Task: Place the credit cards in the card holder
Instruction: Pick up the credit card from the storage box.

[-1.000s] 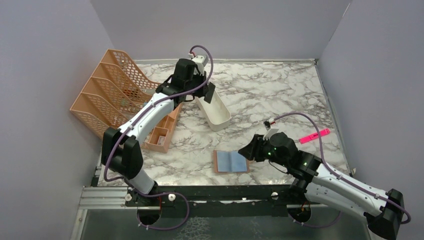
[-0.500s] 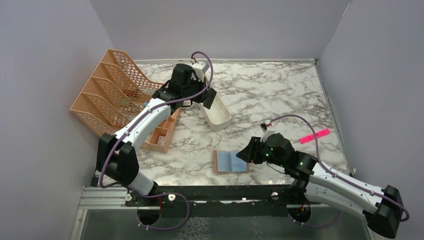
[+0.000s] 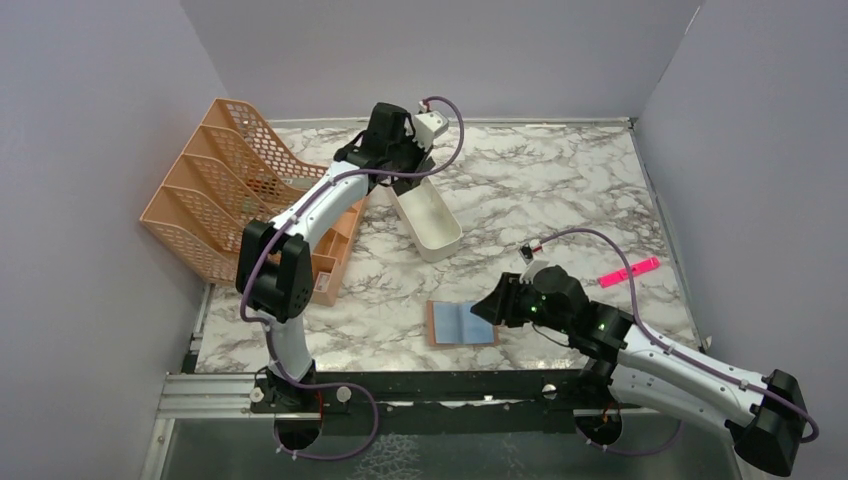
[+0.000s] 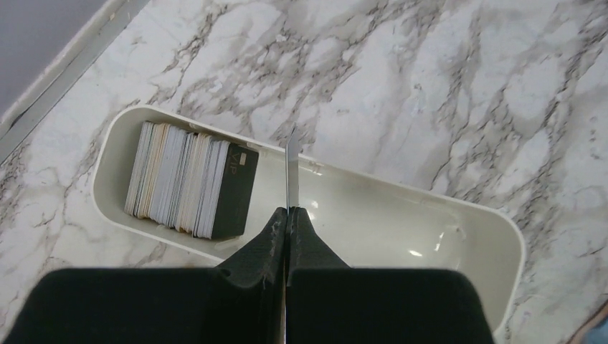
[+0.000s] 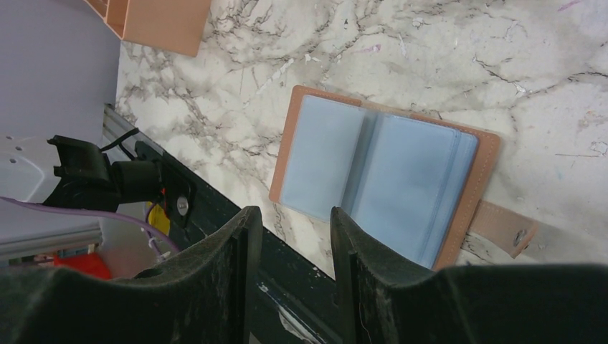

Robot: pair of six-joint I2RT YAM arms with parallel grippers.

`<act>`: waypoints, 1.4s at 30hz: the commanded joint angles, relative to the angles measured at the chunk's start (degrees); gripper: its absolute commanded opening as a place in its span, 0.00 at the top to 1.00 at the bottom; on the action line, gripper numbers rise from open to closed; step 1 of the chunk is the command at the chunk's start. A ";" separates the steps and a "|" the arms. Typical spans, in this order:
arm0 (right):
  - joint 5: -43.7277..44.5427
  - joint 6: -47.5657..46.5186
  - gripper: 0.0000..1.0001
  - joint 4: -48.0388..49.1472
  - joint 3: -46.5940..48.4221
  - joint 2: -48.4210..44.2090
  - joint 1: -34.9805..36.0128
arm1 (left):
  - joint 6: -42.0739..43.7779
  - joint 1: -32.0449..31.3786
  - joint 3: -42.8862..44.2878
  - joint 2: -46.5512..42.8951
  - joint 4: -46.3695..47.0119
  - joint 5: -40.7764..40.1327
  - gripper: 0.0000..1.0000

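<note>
I find the left gripper (image 4: pixel 289 212) clamped tight on 1 thin grey-edged card (image 4: pixel 292 168), seen edge-on and standing up from the fingertips. It is over the white oblong plastic tray (image 3: pixel 432 222) at the far centre of the grey-veined white marble table (image 3: pixel 560 190). A stack of thin rectangular credit cards (image 4: pixel 188 188) stands on edge in the tray's far end, pale ones with a dark grey card lettered "VIP" facing the held card. The stack is just beside the held card; whether they touch I cannot tell. The tan-brown leather-look folding card holder (image 5: pixel 387 172) lies open and flat at the near centre of the table, pale blue clear sleeves up. Its snap strap (image 5: pixel 505 229) is stretched out toward the right gripper (image 5: pixel 292 215). That gripper hovers just right of the holder, its 2 fingers moderately apart and holding nothing. A pink highlighter pen (image 3: pixel 630 271) lies well to the right. An orange mesh file rack (image 3: pixel 215 180) stands at the far left.
</note>
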 commanded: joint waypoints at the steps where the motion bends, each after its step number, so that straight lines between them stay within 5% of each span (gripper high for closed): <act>1: 0.16 -0.23 0.55 0.52 0.47 -0.51 0.28 | 8.68 1.26 1.78 3.14 -3.28 -0.65 1.00; 20: 2.78 -1.95 0.55 -0.27 1.61 2.17 0.28 | 16.30 3.57 12.11 17.85 -7.17 -0.79 0.99; 42: 2.36 -1.58 0.54 2.99 1.36 6.03 0.28 | 19.43 3.66 14.76 19.65 -7.35 -3.08 0.94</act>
